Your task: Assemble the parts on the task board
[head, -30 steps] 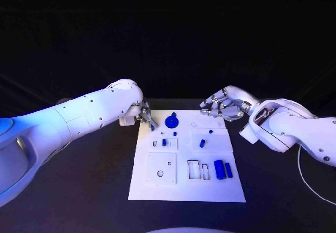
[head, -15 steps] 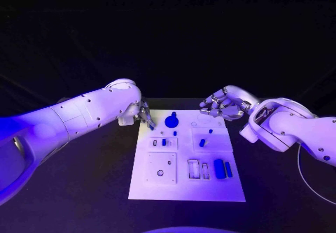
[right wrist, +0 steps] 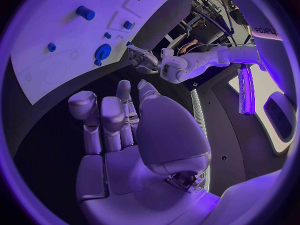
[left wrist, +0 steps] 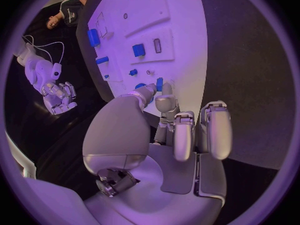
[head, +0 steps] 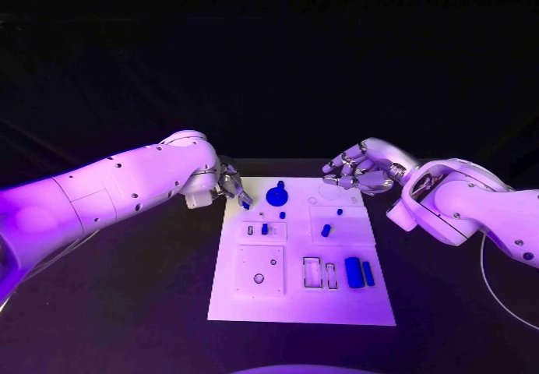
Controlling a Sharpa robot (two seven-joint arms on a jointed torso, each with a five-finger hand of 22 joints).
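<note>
While the left hand [head: 230, 187] pinches a small blue part [head: 245, 202] at the far left corner of the white task board [head: 301, 308], the right hand [head: 357, 174] hovers over its far right corner, fingers curled and empty; "harpa" is readable on a panel.

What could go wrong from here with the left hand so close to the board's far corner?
1. The left hand appears to pinch a small blue part at its fingertips; so slight a grip might let it slip.
2. The round blue part stands right beside that hand and could get knocked.
3. The right hand hovers over the task board, and the two may crowd each other.
</note>
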